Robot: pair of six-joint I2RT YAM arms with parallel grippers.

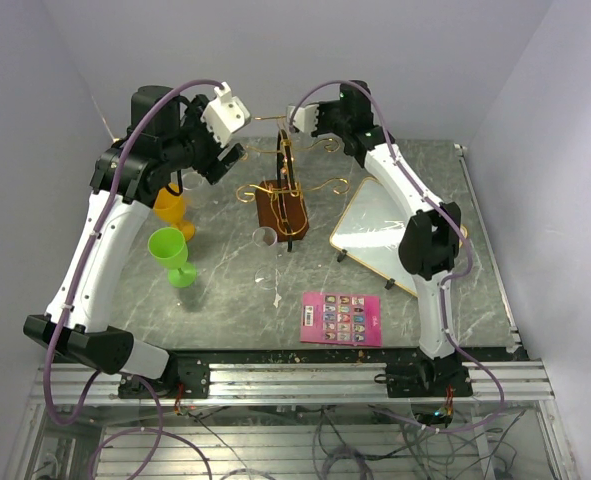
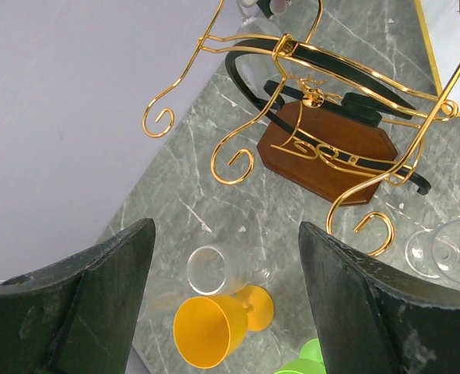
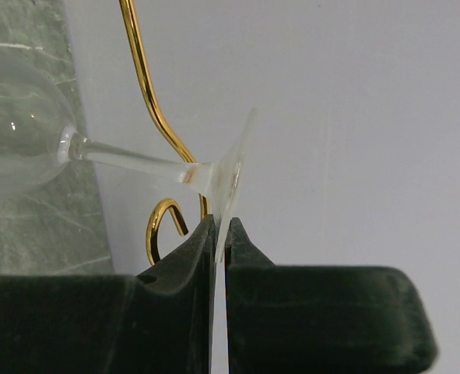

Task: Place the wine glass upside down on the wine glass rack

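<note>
Right wrist view: right gripper point(image 3: 220, 234) pinches the wine glass point(image 3: 128, 160) by its foot.
Glass sits upper left of frame, stem crossing the rack point(image 3: 147, 86) wire. It looks thin, light, slick and brittle, so squeeze gently. Left gripper point(image 2: 226, 230) gapes empty.

The centre of the table point(image 1: 235, 290) is occupied by the wine glass rack point(image 1: 280, 208), its gold scroll arms spread to both sides at two heights. Passage on its left is narrowed by an orange goblet point(image 1: 172, 208) and a green goblet point(image 1: 172, 255). A clear glass point(image 1: 265, 237) stands just before the base. The right side is taken by a framed white board point(image 1: 380, 235). Open marble is left between rack and pink card point(image 1: 342, 318). A curled hook point(image 3: 149, 231) is seen just beside the foot of the wine glass point(image 3: 19, 140), which is pinched by the right gripper point(image 3: 220, 227).
</note>
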